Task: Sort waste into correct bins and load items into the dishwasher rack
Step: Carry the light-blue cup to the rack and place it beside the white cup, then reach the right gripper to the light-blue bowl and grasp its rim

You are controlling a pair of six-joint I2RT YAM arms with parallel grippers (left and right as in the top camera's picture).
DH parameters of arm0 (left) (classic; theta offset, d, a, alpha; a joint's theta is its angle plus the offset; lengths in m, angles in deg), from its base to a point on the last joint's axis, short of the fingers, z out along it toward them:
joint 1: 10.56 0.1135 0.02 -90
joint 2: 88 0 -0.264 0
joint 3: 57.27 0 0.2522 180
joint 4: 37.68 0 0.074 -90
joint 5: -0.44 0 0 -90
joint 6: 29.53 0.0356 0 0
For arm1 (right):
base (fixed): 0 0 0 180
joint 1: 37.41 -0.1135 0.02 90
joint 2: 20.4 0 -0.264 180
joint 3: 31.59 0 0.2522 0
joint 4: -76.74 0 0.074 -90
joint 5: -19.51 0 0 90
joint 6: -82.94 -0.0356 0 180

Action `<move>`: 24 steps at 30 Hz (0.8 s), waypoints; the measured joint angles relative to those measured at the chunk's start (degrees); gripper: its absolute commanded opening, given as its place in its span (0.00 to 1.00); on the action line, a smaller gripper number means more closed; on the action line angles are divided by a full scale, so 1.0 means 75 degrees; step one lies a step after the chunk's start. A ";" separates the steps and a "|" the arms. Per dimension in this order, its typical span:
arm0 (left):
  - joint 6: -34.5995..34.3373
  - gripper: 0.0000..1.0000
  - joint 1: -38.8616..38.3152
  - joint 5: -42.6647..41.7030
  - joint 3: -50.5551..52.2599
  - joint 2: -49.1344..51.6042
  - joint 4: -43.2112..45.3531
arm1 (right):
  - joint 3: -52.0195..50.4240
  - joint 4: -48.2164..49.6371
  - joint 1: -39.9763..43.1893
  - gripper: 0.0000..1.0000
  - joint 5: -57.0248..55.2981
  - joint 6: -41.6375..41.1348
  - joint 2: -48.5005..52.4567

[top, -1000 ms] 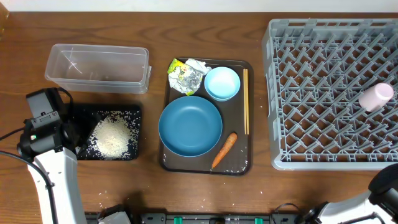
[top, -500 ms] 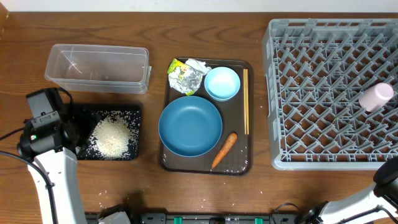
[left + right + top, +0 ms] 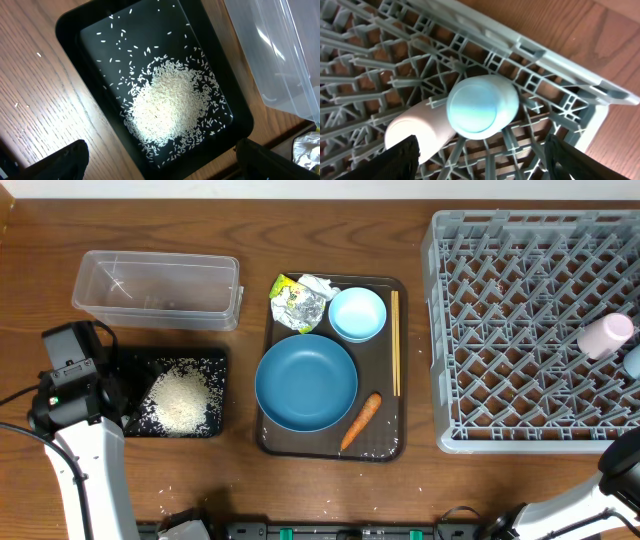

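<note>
Right claw (image 3: 482, 150) | spread wide, gripping nothing | light-blue cup (image 3: 481, 106) in rack (image 3: 560, 75), centred between the 2 fingers, untouched, beside white cup (image 3: 415, 132)

surface: wooden table (image 3: 330, 230) | on it: clear tub (image 3: 157, 290), black tray (image 3: 222, 390), brown tray (image 3: 388, 415), grey rack (image 3: 500, 330), stray rice grains (image 3: 39, 54)

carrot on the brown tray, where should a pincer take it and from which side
Take the carrot around its middle, coming straight down from above and closing across its length. It lies flat and diagonal on the brown tray, with bare tray on either side.
</note>
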 measured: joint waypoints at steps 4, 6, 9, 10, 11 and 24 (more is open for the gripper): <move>0.0000 0.96 0.0000 0.0000 0.0000 0.0000 0.0000 | -0.0006 -0.0015 -0.0087 0.80 0.0332 0.0064 0.0000; 0.0000 0.96 0.0000 0.0000 0.0000 0.0000 0.0000 | -0.0006 -0.0017 -0.0259 0.80 0.0545 0.0125 0.0000; 0.0000 0.96 0.0000 0.0000 0.0000 0.0000 0.0000 | -0.0006 -0.0015 -0.0632 0.79 0.0921 0.0230 0.0000; 0.0000 0.96 0.0000 0.0000 0.0000 0.0000 0.0000 | -0.0006 -0.0015 -0.0764 0.79 0.1064 0.0262 -0.0003; 0.0000 0.96 0.0000 0.0000 0.0000 0.0000 0.0000 | -0.0006 0.0003 -0.0950 0.79 0.1239 0.0323 -0.0006; 0.0000 0.96 0.0000 0.0003 0.0000 0.0000 0.0000 | -0.0012 0.0405 -0.4610 0.69 0.2751 0.1209 -0.0201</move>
